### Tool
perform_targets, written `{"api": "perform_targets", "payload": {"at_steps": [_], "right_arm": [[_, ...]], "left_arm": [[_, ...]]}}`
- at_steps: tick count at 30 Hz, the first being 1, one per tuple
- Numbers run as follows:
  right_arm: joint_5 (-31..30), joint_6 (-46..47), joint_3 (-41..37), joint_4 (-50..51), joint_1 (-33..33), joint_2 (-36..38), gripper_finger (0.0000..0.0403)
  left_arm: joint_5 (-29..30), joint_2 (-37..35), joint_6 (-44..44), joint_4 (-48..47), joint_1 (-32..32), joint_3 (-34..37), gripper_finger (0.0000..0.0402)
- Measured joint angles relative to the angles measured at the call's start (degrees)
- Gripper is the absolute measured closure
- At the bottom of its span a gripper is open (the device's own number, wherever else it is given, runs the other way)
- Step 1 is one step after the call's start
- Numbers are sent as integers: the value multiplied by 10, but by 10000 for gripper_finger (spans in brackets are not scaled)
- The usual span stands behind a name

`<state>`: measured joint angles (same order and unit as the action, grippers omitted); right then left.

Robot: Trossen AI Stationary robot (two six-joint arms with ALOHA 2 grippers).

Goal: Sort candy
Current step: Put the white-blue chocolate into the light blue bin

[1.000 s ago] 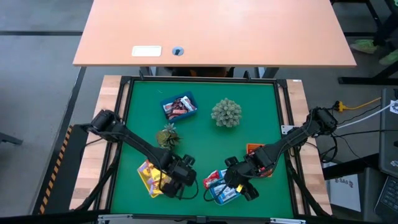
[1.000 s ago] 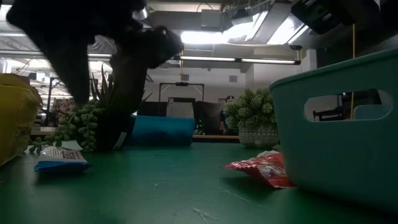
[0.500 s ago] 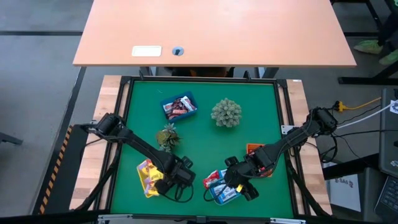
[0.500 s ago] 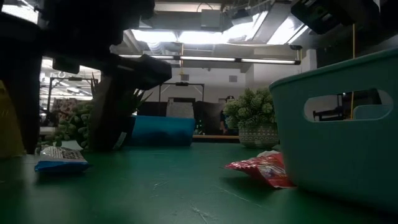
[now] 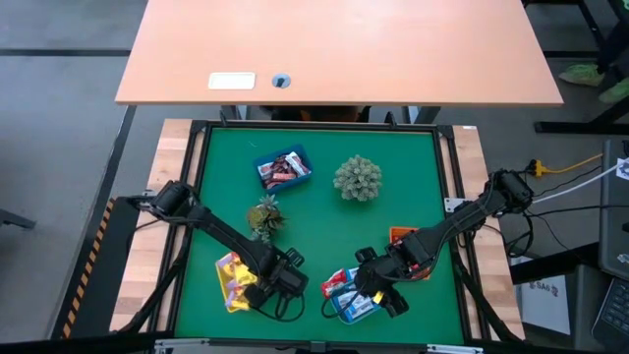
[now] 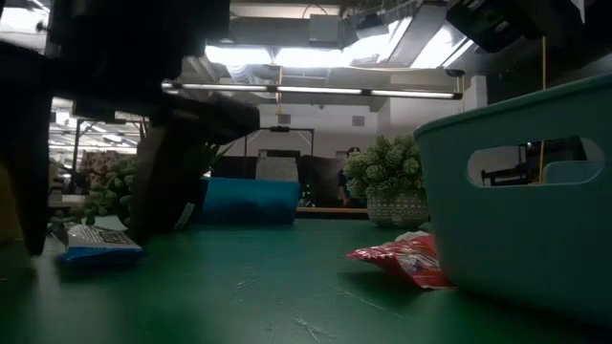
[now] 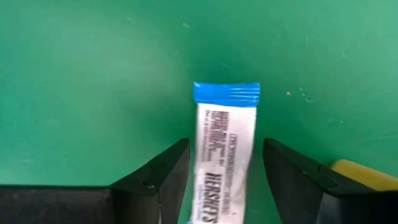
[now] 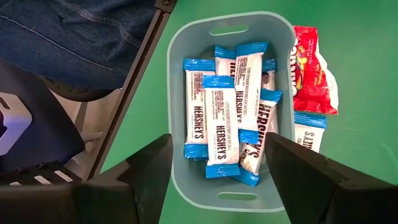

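Note:
A blue-and-white candy bar [image 7: 225, 124] lies flat on the green mat. My left gripper [image 5: 273, 287] hangs over it, pointing down and open. One finger [image 7: 163, 180] stands on each side of the bar's long edges, a narrow strip of mat showing between finger and bar. The low view shows the same bar [image 6: 96, 247] between the two dark fingers. My right gripper [image 5: 378, 295] hovers open above the teal tray [image 8: 176, 112], which holds several blue-and-white bars [image 8: 222, 118]. A red candy [image 8: 314, 68] and another blue-and-white bar [image 8: 309, 132] lie on the mat beside that tray.
A yellow tray [image 5: 231, 280] sits just left of my left gripper. An orange tray [image 5: 401, 236] stands right of centre, and a blue tray with candy [image 5: 283, 167] sits farther back. Two green plants [image 5: 357, 179] [image 5: 263, 214] stand mid-table. A person's denim-clad leg [image 8: 81, 31] shows beyond the near edge.
My left gripper has come down over the blue-and-white bar while rolling about its own axis. Its fingers now stand low on either side of the bar. The bar has not moved. My right gripper has kept still.

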<state>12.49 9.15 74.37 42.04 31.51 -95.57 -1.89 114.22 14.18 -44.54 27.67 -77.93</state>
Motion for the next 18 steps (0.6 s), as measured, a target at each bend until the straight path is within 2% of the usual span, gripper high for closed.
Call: {"api": "perform_targets", "payload": {"at_steps": [9,18], "right_arm": [[0,0,0,1,0,0,150],[10,15,0,0,0,0,150]], "left_arm": [[9,14,-1,6,1,-1,220],[8,14,-8,13,0,0,282]]}}
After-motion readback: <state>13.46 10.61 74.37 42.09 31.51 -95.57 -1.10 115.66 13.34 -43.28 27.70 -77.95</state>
